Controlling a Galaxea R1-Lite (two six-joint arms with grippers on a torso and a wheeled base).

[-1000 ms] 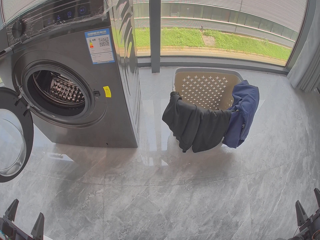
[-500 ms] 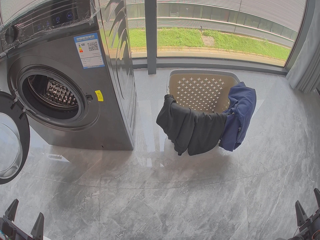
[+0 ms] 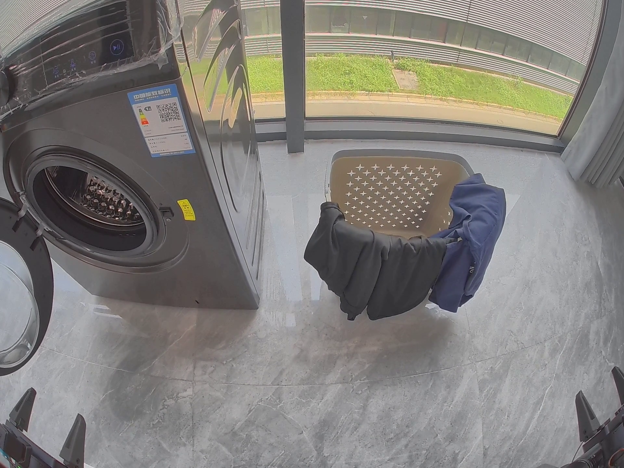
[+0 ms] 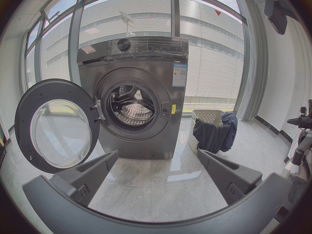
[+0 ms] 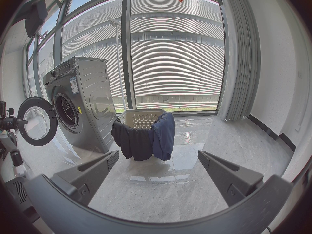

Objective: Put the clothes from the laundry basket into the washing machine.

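— Where are the clothes?

— Both hang on the cream plastic laundry basket with star-shaped holes, which stands on the grey marbled floor tiles in front of the tall window. A black garment is draped over the near rim and hangs down the outside. A navy blue garment hangs over the right-hand corner, just beside it.

— Do the two overlap?

— They touch. The black one's edge seems to lie over the blue, but the fold is too dark for me to be sure.

— And the machine?

— The dark grey front-loading washing machine stands to the basket's left, with a strip of bare floor between them. Its round glass-windowed door is swung wide to the left, so the steel drum is exposed. Clear plastic film covers the control panel.

— The grippers?

— The left gripper sits low at the near left, above the floor, facing the machine's opening. Its jaws are spread wide with nothing between them. The right gripper sits low at the near right, facing the basket but well apart from it. Its jaws are equally wide and hold nothing.
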